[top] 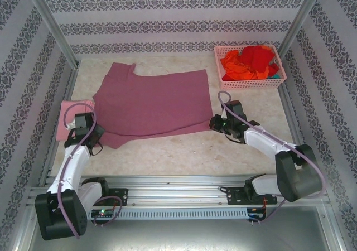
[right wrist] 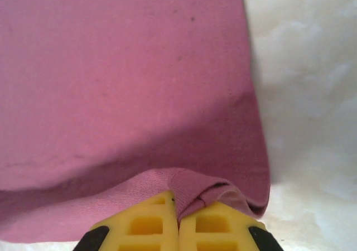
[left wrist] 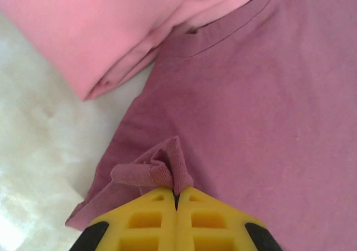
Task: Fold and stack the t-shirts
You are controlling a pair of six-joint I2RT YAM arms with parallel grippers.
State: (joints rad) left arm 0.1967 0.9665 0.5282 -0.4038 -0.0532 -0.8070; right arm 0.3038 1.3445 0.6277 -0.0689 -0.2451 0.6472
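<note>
The mauve t-shirt lies spread flat across the middle of the bench, its long axis running left to right. Its straight edge faces right toward the pink basket, and its notched, uneven end faces left. The left fingers are pressed together on a small bunched fold of the cloth at the shirt's near-left corner, with the rest of the fabric stretching away ahead of them and to their right. The right fingers are likewise clamped on a pinch of the near edge, just inside the near-right corner, with the cloth lying flat beyond them. A folded light pink t-shirt sits at the bench's left side, touching the mauve one's left end. Red and orange t-shirts lie heaped in the basket at the far right
</note>
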